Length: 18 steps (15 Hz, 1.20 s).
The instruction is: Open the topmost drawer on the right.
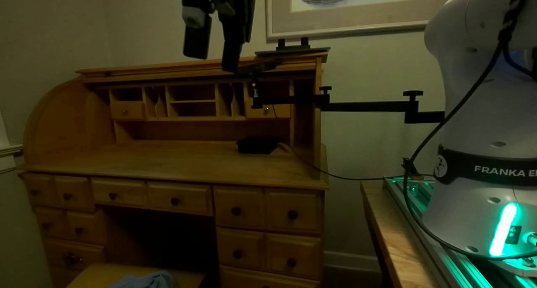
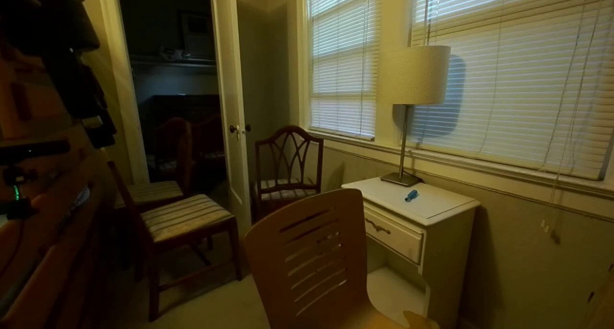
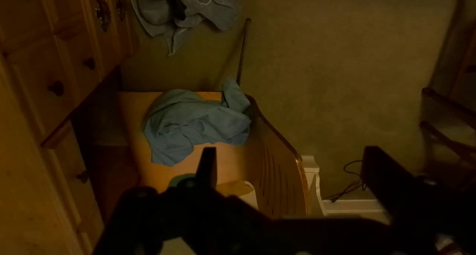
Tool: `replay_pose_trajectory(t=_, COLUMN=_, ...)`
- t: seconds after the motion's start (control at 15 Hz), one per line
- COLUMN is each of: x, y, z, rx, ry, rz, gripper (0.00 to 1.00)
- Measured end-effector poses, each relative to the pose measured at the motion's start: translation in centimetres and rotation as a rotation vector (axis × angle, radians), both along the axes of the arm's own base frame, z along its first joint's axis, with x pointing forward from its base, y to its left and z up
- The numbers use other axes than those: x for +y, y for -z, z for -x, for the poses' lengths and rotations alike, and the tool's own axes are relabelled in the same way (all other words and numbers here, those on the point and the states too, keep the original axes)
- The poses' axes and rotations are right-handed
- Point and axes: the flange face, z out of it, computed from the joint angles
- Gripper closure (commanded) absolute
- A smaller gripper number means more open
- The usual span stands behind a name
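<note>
Black two-fingered gripper (image 1: 213,61): hangs well above the desktop (image 1: 168,160), fingers (image 1: 197,40) pointing down and spread wide apart; the wrist view shows the same spread. One fingertip (image 1: 230,63) is seen against the upper edge of the hutch (image 1: 192,101), the other against the wall (image 1: 369,69).

Black jointed bracket (image 1: 365,106): crosses in front of the hutch's right end.

Dark object (image 1: 256,146), shape too dim to tell: on the desktop, towards its right end; thin cable (image 1: 356,179) beside it.

Topmost drawer (image 1: 265,208), right-hand stack of a honey-wood desk (image 1: 67,124): directly under the desktop, well below the gripper; closed, flush, panelled front, two dark knobs (image 1: 236,211).

Knee-space drawer (image 1: 147,195): adjoins it on the left.

Wooden chair (image 3: 245,162), slotted back: at the knee space; crumpled blue cloth (image 3: 197,121) on its seat.

White robot base (image 1: 474,229), lit green: at a wood-topped table (image 1: 392,225), beside the desk.

Framed picture (image 1: 356,13): on the wall, above the desk.

White side table (image 2: 434,204), in an exterior view: bears a lamp (image 2: 415,75) and a small blue item (image 2: 411,195); stands under windows with pale blinds (image 2: 518,89).

Dark wooden chairs (image 2: 189,216), striped seats: near a white door (image 2: 228,89) standing ajar.
</note>
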Motion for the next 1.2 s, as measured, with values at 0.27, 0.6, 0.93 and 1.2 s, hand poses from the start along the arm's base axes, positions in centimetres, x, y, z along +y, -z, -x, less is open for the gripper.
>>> replay_pose_trajectory(t=0.27, x=0.0, y=0.0, z=0.0, rx=0.0, ry=0.0, rz=0.0, gripper=0.0)
replay_pose_trajectory(t=0.6, x=0.0, y=0.0, z=0.0, rx=0.0, ry=0.0, rz=0.0, gripper=0.0)
replay_pose_trajectory(t=0.93, x=-0.2, y=0.1, z=0.0, rx=0.01, ry=0.012, rz=0.007, gripper=0.0)
replay_pose_trajectory(t=1.2, x=-2.1, y=2.1, z=-0.2, rx=0.111, ry=0.176, rz=0.049, gripper=0.0)
